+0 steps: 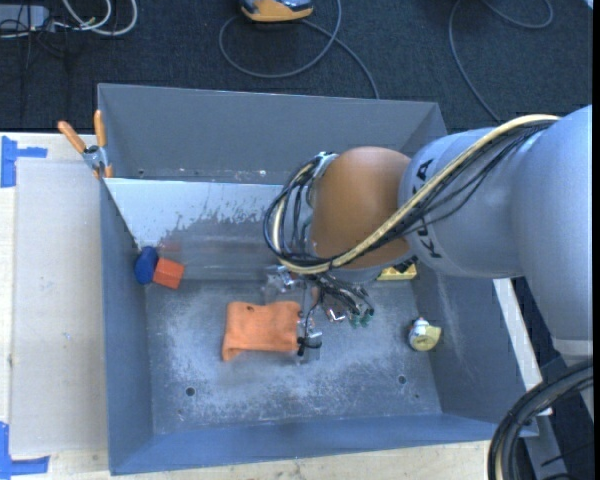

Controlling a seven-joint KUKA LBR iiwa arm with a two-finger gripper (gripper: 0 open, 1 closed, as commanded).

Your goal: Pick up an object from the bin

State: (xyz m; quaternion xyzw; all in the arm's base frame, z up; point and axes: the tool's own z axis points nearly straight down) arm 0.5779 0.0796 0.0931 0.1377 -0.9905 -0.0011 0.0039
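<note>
My claw [306, 336] sits low at the edge of the flat orange piece [258, 328] lying just view-left of it, spread or pinching I cannot tell, so I judge this the grasping step, next needing a sure pinch, then a straight lift.

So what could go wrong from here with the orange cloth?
1. The hand sits at the right edge of the orange cloth, not over its middle; a grip that near the edge may slip off on the lift.
2. The cloth lies flat on the bin floor, so going lower may scrape the metal.
</note>
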